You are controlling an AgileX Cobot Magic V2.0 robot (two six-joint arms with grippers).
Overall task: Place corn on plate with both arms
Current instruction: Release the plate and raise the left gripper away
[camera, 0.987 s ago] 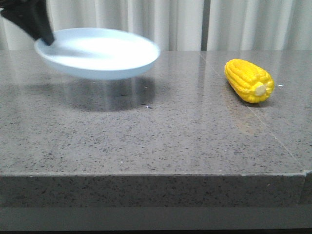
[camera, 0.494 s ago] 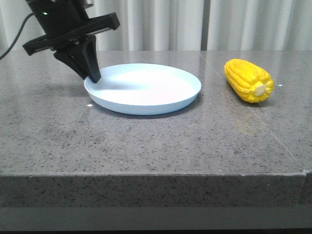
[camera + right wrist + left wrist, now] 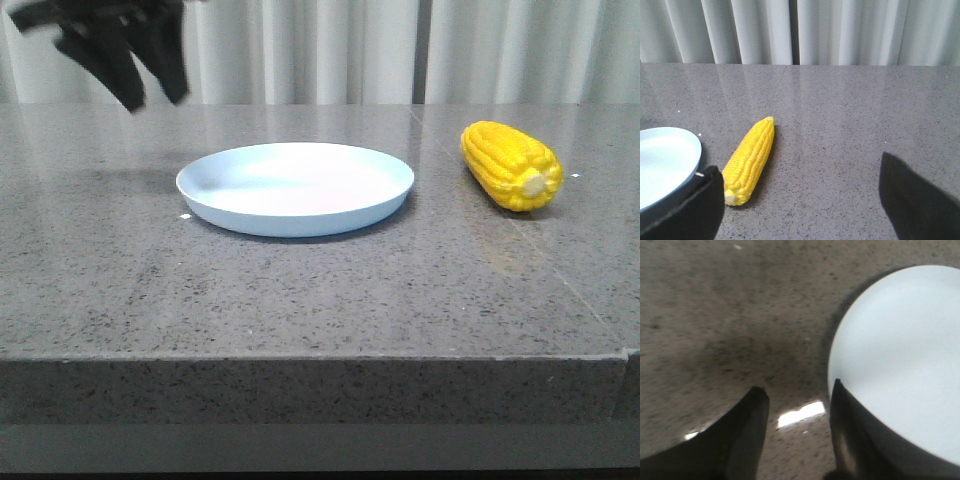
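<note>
Left jaws (image 3: 148, 92) stand apart and empty, hanging above the counter to the far left of the plate. Right jaws (image 3: 800, 197) are spread wide and empty, facing the corn, probably lined up to take it.

Round, shallow, pale blue-white plate (image 3: 296, 187), smooth with a low rim, sits flat at mid-counter. Bright yellow toy-like corn cob (image 3: 510, 165), ribbed with kernel rows, lies on its side to the right, well apart, pale stub end nearest.

Speckled grey stone counter (image 3: 320, 290).

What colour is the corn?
Bright yellow corn with a pale stub end, clearest in the front view.
</note>
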